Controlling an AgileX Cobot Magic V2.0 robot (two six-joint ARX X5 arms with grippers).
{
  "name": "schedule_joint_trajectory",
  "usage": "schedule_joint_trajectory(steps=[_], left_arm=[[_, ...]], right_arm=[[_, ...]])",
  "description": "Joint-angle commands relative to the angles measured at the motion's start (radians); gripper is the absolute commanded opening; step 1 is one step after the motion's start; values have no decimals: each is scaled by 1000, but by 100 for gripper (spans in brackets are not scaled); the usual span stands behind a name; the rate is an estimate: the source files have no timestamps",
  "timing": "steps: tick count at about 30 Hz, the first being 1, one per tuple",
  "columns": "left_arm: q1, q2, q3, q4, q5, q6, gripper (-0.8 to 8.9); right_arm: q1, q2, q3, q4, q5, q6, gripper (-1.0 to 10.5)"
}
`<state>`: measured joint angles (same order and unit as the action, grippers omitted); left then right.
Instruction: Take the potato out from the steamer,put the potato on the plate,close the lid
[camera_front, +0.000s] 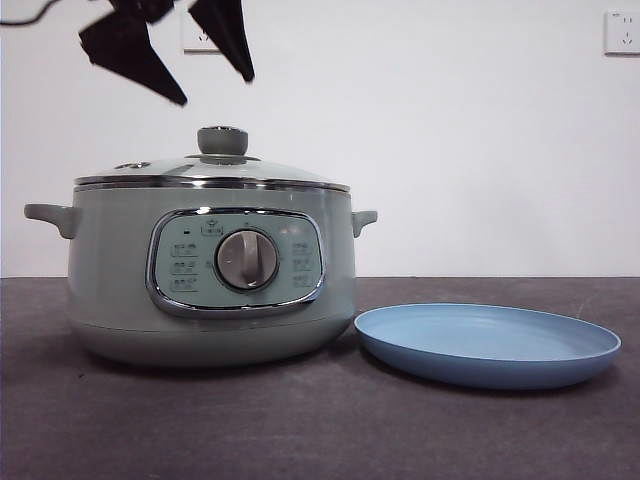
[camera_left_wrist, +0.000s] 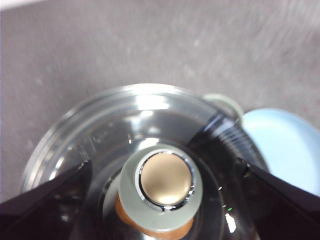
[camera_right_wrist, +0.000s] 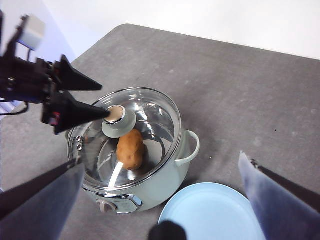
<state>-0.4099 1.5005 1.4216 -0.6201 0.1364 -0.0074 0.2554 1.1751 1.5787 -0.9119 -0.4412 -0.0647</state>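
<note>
A pale-green electric steamer (camera_front: 205, 275) stands on a dark grey table (camera_front: 300, 430), its control panel and grey dial facing the front camera. The domed glass lid (camera_front: 212, 172) sits closed on the chrome rim, with its round pale-green knob (camera_front: 222, 140) on top. Through the glass, the right wrist view shows the brown-orange potato (camera_right_wrist: 131, 149) lying inside the pot, below and beside the knob. A shallow light-blue plate (camera_front: 487, 343) rests on the table just beside the steamer and holds nothing.

The left gripper (camera_front: 180, 50) hangs above the lid, its two black jaws spread wide and pointing down toward the knob without touching it. In the left wrist view the knob sits between those open jaws. The right gripper (camera_right_wrist: 165, 200) waits higher up and back from the pot, jaws wide apart, holding nothing.

Judging from this, no step of the task is complete. The lid has yet to be lifted, the potato taken out and set on the plate, and the lid put back. The left gripper appears poised to grasp the knob first.
</note>
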Motion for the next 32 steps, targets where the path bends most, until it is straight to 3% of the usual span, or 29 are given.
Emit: schedule_joint_trajectory(steps=[1, 15, 22, 26, 32], left_arm=[[-10, 31, 2, 0, -5, 13, 476], [-16, 105, 2, -9, -57, 13, 465], [-27, 105, 2, -13, -56, 42, 144], [-34, 105, 2, -20, -56, 47, 19], [-36, 105, 2, -15, -56, 55, -8]], right_arm=[[2, 0, 5, 6, 3, 2, 689], [2, 0, 5, 6, 3, 4, 689], [2, 0, 5, 6, 3, 4, 688], [2, 0, 5, 6, 4, 4, 688], [2, 0, 5, 6, 3, 6, 688]])
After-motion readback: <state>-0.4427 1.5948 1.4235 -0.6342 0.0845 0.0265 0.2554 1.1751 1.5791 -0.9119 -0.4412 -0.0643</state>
